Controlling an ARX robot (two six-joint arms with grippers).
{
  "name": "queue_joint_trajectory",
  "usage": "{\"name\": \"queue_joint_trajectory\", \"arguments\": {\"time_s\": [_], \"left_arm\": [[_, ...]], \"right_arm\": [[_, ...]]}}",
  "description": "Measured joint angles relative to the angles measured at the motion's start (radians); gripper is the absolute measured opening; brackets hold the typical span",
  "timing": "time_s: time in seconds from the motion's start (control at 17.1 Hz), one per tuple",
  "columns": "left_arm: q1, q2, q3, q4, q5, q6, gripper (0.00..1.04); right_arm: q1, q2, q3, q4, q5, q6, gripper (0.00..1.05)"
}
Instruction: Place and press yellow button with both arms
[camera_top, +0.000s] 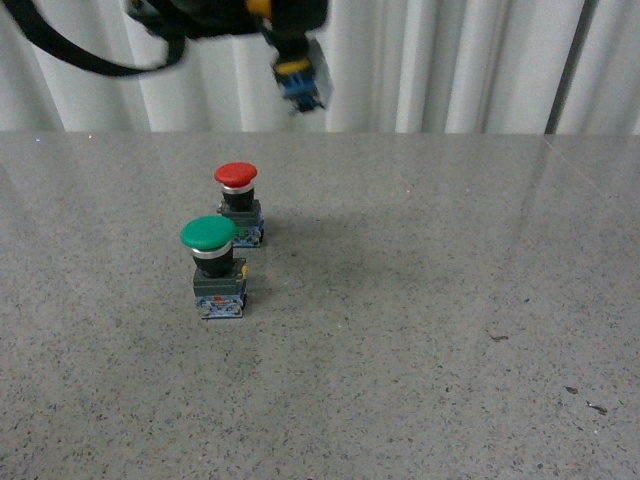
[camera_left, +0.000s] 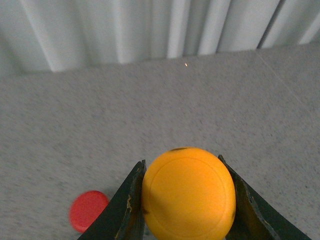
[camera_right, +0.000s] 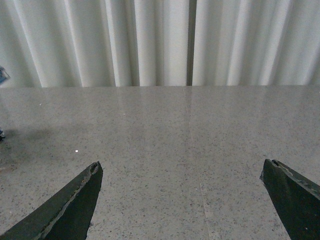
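Observation:
My left gripper (camera_left: 187, 200) is shut on the yellow button (camera_left: 188, 200); its round yellow cap fills the space between the two black fingers (camera_left: 127, 207). In the front view the left arm (camera_top: 230, 15) is at the top edge, high above the table, and the button's blue base (camera_top: 300, 82) hangs below it, blurred. My right gripper (camera_right: 182, 187) is open and empty, its fingers (camera_right: 75, 205) wide apart over bare table; it does not show in the front view.
A red-capped button (camera_top: 238, 205) and a green-capped button (camera_top: 213, 265) stand upright on the grey speckled table (camera_top: 450, 300), left of centre. The red cap also shows in the left wrist view (camera_left: 88, 210). White curtains (camera_top: 450, 60) hang behind the table.

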Motion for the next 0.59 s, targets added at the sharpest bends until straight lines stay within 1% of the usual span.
{"name": "queue_joint_trajectory", "arguments": {"time_s": [0.18,0.41,0.59], "left_arm": [[-0.069,0.099,0.006,0.01,-0.024,-0.102,0.33],[-0.086,0.157,-0.005,0.019,-0.032,-0.149,0.33],[-0.127,0.197,-0.028,0.015,-0.044,-0.169,0.33]], "right_arm": [[0.0,0.0,0.0,0.0,0.0,0.0,0.98],[0.0,0.0,0.0,0.0,0.0,0.0,0.98],[0.0,0.0,0.0,0.0,0.0,0.0,0.98]]}}
